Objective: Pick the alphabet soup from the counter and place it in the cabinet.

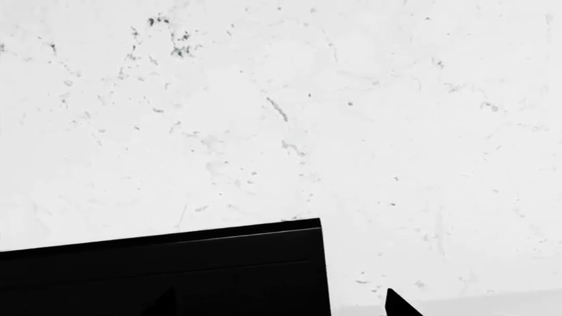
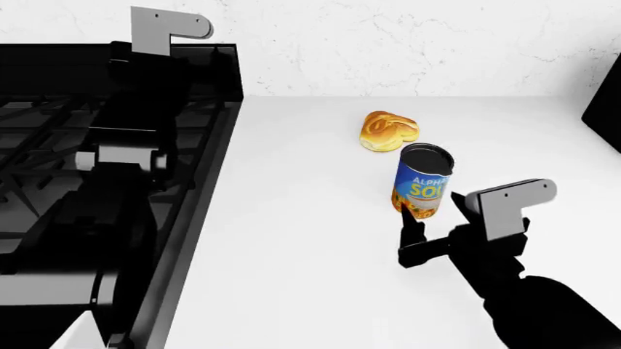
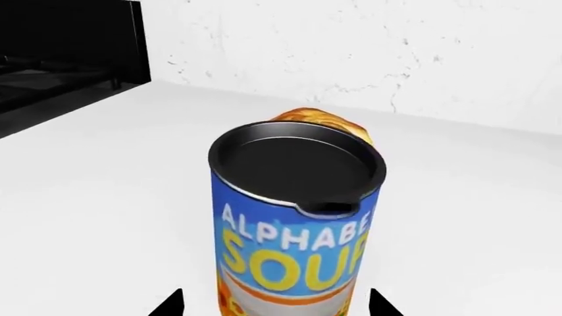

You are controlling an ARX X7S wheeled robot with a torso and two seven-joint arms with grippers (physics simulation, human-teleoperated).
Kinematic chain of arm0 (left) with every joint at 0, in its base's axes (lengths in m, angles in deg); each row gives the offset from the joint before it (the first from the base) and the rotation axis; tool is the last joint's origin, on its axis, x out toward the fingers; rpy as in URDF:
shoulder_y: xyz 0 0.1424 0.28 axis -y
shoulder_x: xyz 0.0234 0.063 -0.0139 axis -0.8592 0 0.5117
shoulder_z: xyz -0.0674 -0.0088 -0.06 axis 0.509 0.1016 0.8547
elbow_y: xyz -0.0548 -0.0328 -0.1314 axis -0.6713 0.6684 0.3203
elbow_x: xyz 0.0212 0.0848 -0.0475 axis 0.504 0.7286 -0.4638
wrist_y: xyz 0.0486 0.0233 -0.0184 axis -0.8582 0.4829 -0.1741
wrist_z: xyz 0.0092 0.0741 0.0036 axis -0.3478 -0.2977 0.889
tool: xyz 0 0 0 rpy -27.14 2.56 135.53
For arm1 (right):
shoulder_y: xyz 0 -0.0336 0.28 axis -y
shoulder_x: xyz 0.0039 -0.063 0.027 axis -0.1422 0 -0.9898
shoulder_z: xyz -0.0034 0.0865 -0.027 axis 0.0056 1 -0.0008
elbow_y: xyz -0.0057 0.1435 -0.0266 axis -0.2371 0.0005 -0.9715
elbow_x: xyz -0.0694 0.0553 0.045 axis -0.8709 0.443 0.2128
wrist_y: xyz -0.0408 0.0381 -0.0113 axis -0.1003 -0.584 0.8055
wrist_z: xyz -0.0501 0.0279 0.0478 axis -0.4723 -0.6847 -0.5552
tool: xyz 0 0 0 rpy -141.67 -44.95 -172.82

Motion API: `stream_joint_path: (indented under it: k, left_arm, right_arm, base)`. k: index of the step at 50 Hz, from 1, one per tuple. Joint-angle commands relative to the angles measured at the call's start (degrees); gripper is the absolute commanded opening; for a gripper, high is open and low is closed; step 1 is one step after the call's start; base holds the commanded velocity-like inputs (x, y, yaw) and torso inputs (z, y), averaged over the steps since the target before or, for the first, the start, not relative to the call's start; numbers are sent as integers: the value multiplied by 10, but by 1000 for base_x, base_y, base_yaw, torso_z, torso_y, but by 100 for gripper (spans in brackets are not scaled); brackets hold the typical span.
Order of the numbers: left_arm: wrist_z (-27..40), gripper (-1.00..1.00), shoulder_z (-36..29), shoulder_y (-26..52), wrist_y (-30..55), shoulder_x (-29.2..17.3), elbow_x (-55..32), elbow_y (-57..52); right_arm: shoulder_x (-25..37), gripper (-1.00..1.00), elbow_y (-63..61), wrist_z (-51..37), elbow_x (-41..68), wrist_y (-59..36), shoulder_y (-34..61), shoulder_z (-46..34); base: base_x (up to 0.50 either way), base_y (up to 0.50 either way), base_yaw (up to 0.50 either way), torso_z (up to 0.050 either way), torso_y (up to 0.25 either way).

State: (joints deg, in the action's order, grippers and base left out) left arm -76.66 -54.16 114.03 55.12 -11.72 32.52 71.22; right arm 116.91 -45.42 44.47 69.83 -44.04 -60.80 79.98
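Alphabet soup (image 2: 423, 182) upright mid-counter (image 2: 291, 240), just in front of bread roll (image 2: 388, 131), toward back edge. Right gripper (image 2: 432, 212) spread open, fingertips flanking can base, not yet closed. Approach step; next needs advance, then squeeze. Left gripper (image 1: 399, 304) state cannot tell, over stove (image 2: 58, 145).

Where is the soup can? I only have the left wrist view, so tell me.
Observer: The alphabet soup stands upright on the counter, to the right of the stove.
Operator: Report the right gripper.
Observer: The right gripper is open. Its fingers sit either side of the can's lower part, and the right wrist view shows gaps.
Operator: Name anything close by.
Observer: A bread roll lies just behind the can, toward the wall.
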Motion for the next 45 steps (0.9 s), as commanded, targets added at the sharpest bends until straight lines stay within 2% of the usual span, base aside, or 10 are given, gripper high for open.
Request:
stream_joint_path:
  k: [1, 35, 36, 45]
  left_arm:
    - [0, 100, -2, 0, -2, -1, 0, 0]
    - [2, 100, -7, 4, -2, -6, -1, 0]
    - [1, 100, -6, 5, -1, -6, -1, 0]
    - [2, 100, -5, 7, -2, -6, -1, 0]
  right_arm:
    - [-8, 100, 35, 10, -11, 20, 20, -15]
    - [-56, 100, 199, 37, -56, 99, 103, -63]
    - [-58, -100, 201, 36, -55, 100, 104, -61]
    - [-47, -100, 141, 6, -33, 70, 96, -29]
  base:
    - [0, 0, 0, 0, 0]
    - [0, 0, 0, 0, 0]
    - [0, 0, 0, 0, 0]
    - [0, 0, 0, 0, 0]
